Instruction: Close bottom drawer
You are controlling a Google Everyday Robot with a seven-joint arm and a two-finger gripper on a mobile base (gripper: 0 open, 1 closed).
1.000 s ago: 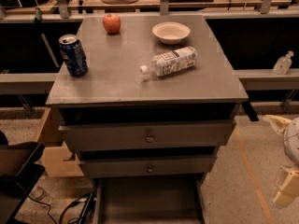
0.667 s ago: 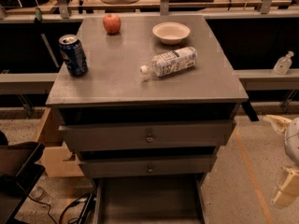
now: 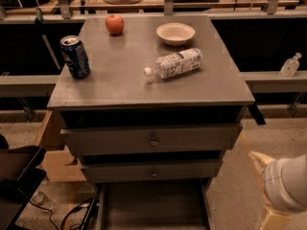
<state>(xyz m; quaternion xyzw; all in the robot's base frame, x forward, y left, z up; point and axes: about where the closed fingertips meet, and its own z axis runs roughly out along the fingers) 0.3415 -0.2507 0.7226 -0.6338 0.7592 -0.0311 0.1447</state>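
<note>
The bottom drawer (image 3: 153, 206) is the lowest and narrowest of three grey drawers. It is pulled far out toward me, so its plain grey inner tray shows at the bottom edge of the camera view, while its front and knob are cut off below. The mid-width drawer (image 3: 152, 171) and the widest drawer (image 3: 152, 139) above it each stick out a little. My gripper (image 3: 263, 190), cream and white, is at the lower right, beside the cabinet and to the right of the open tray, touching nothing.
On the cabinet top (image 3: 120, 80) are a blue can (image 3: 75, 56), a red apple (image 3: 114, 24), a white bowl (image 3: 175, 33) and a lying plastic bottle (image 3: 173, 64). A cardboard box (image 3: 53, 152) and cables (image 3: 72, 212) are on the floor at left. Benches run behind.
My gripper and arm have moved a little down and left, toward the cabinet's lower right. The drawers and the things on top have not moved.
</note>
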